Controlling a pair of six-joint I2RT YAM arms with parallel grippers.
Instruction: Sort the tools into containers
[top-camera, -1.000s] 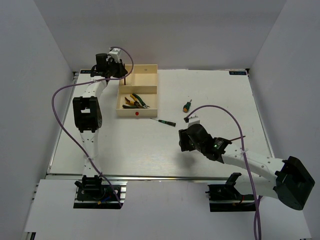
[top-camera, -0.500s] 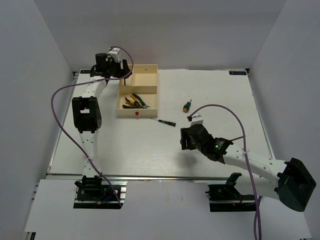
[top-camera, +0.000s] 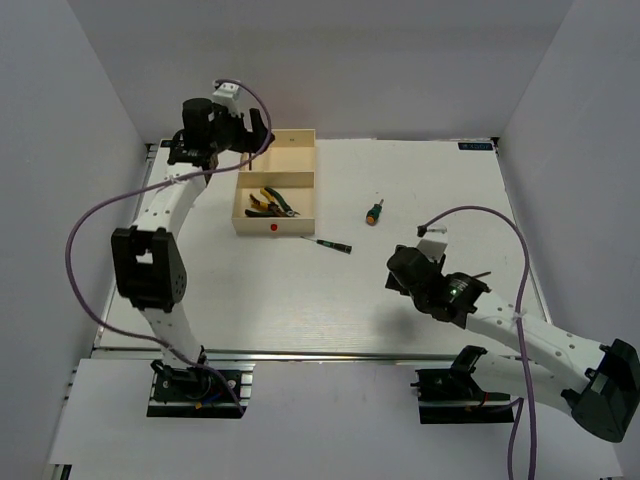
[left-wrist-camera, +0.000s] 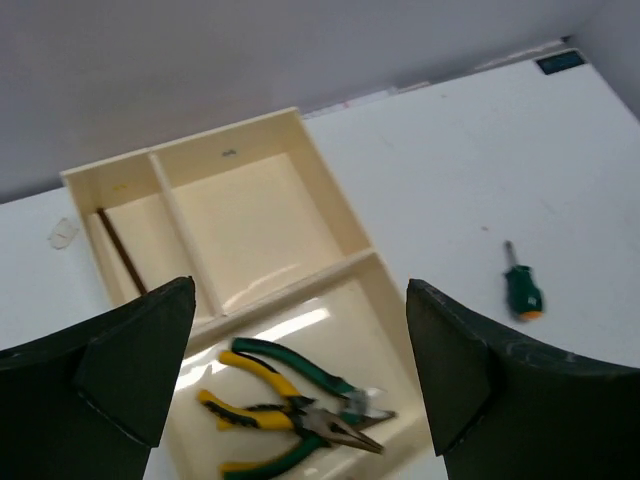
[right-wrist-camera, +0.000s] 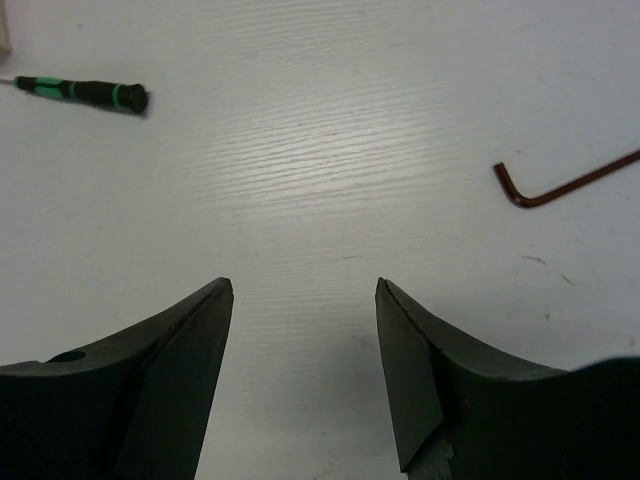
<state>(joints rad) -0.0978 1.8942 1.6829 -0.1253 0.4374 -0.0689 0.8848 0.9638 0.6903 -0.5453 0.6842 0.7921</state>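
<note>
The cream tray (top-camera: 255, 226) sat on the white table (top-camera: 450, 190) with three tools already inside. Two pliers (left-wrist-camera: 300, 410) with yellow and green handles lay crossed in its large compartment, the one behind the wall marked with a red dot (top-camera: 273, 227). A dark hex key (left-wrist-camera: 120, 250) lay along the floor of the small compartment at the tray's far left corner. The small compartment beside it held nothing.

The left gripper (left-wrist-camera: 300, 288) hovered above the tray's far left end. Its fingers (left-wrist-camera: 140, 360) were spread wide and held nothing, and its camera looked down on the tray.

Three tools lay on the table outside the tray. The thin green-handled screwdriver (top-camera: 330, 243) lay just off the tray's near right corner, close to the red-dot wall, its tip toward the tray. The stubby screwdriver (top-camera: 374, 211) lay farther out to the tray's right, apart from it. A second hex key (right-wrist-camera: 570, 185) lay well away from the tray, on the far side of the right gripper from it.

The right gripper (right-wrist-camera: 303, 285) hung low over bare table, well to the right of the tray and nearer the arm bases. Its fingers (right-wrist-camera: 180, 360) were parted and empty, with the thin screwdriver on the tray side and the loose hex key on the other.
</note>
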